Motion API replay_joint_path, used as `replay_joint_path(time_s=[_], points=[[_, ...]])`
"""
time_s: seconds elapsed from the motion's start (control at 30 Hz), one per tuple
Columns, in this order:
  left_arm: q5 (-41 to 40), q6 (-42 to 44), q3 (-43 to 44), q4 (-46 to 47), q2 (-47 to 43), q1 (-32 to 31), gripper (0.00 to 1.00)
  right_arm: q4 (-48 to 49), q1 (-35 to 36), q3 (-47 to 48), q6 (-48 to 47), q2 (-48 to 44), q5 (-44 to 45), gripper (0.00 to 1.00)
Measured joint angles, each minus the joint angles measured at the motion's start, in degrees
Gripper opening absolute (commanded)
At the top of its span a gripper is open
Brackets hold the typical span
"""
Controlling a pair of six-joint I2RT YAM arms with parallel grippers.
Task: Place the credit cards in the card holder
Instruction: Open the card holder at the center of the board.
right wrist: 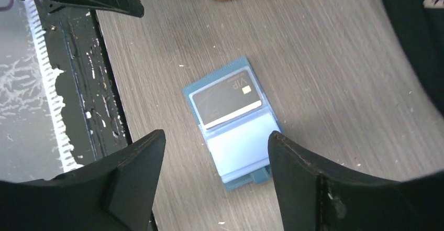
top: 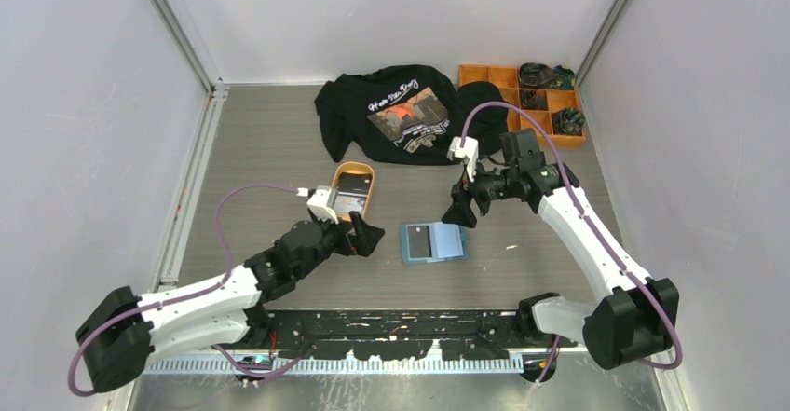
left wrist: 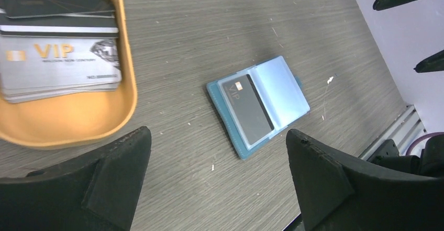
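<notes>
Card holder (top: pixel 434 242) lies open and flat on the grey table (top: pixel 270 141), between the two grippers and touching neither. One black VIP card (top: pixel 418 240) sits in the half nearer the left arm. The other half shows a pale blue pocket, and I cannot tell whether it holds anything.

Left gripper (top: pixel 366 237): claw spread wide with nothing between the fingers, hovering just beside the orange oval tray (top: pixel 339 171). From the left wrist, the tray rim (left wrist: pixel 128 84) encloses a stack of credit cards (left wrist: pixel 60 58), a silver VIP card topmost at the near end, dark ones beyond it.

Right gripper (top: pixel 463 211): claw spread and empty, above the table near the holder's far right corner. From the right wrist, the holder (right wrist: pixel 246 152) shows between the two fingers.

At the far side lie a black printed T-shirt (top: pixel 391 113) and an orange compartment box (top: pixel 463 74), well apart from the holder.
</notes>
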Motion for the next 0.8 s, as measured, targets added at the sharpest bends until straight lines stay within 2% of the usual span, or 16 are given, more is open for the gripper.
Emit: replay_joint_path(time_s=[0.23,0.47,0.73,0.8], points=[[-0.15,2.05,-0.52,-3.41,-7.32,2.43,1.00,0.48,1.22,2.25,-2.64,0.42,-1.75,0.80],[7.08,1.73,1.81,-5.68,-3.26,9.33,0.98,1.29,0.55,-1.64,-3.17,-1.42,-2.54,0.83],[20.35,-7.30,3.89,-4.00,1.77,20.83,0.93,3.04,0.24,-2.43,-1.11,-1.95,-2.16,0.82],[21.86,-11.32,3.89,-3.04,3.67,23.04,0.87,3.54,0.24,-2.43,-0.15,-1.29,-1.75,0.82]])
